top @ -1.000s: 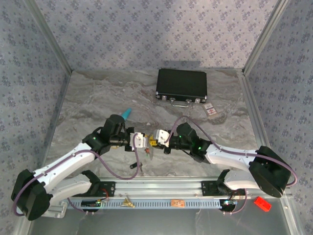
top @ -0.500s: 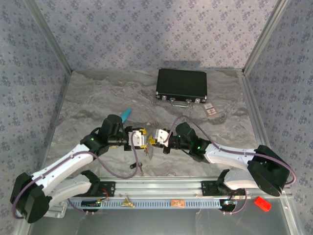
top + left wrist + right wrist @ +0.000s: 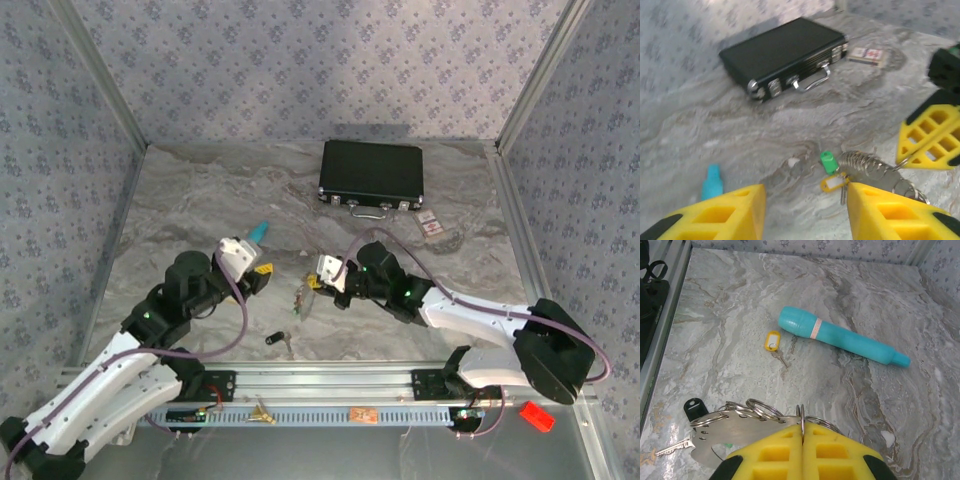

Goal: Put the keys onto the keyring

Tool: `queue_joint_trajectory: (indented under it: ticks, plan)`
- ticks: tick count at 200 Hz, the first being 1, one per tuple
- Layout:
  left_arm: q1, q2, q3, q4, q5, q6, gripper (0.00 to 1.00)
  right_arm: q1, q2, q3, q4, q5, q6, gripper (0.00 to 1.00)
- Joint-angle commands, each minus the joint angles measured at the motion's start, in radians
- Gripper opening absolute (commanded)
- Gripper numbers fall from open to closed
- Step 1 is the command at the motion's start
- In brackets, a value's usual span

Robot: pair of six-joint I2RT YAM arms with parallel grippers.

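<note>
Marble table (image 3: 180, 200) lay under my two grippers and one keyring (image 3: 740, 427).
From above, one black case (image 3: 370, 172) sat at the back. My left wrist view had my left gripper (image 3: 806, 205) spread empty, facing one green tag (image 3: 827, 161). My right wrist view had my right gripper (image 3: 802, 432) clamped on that keyring, near one teal tube (image 3: 840, 335) and two keys (image 3: 673, 447).
</note>
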Motion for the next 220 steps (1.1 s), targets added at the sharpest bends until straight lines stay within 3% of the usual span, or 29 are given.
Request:
queue_joint_trajectory:
  ticks: [1,15,40,66,90,117,180,220]
  plan:
    - [0.0,0.022,0.063,-0.179,-0.142,-0.427,0.43,-0.011,-0.03,0.036,-0.062,-0.01,0.022,0.0]
    - [0.0,0.072,0.1,-0.308,-0.171,-0.632,0.44,-0.016,-0.04,0.036,-0.076,-0.007,0.02,0.0]
    - [-0.021,0.152,0.114,-0.445,-0.099,-0.87,0.41,-0.03,-0.06,0.029,-0.105,-0.011,0.017,0.0]
    - [-0.104,0.166,0.04,-0.428,-0.067,-1.06,0.39,-0.041,-0.072,0.023,-0.12,-0.019,0.016,0.0]
    - [-0.197,0.174,-0.058,-0.377,-0.043,-1.156,0.39,-0.048,-0.079,0.018,-0.127,-0.027,0.014,0.0]
    - [-0.255,0.217,-0.113,-0.285,-0.033,-1.155,0.39,-0.05,-0.079,0.019,-0.131,-0.036,0.015,0.0]
    - [-0.275,0.454,-0.048,-0.251,0.001,-0.983,0.36,-0.048,-0.085,0.018,-0.145,-0.048,0.018,0.0]
    - [-0.276,0.527,-0.037,-0.179,0.048,-0.934,0.32,-0.049,-0.085,0.018,-0.147,-0.057,0.014,0.0]
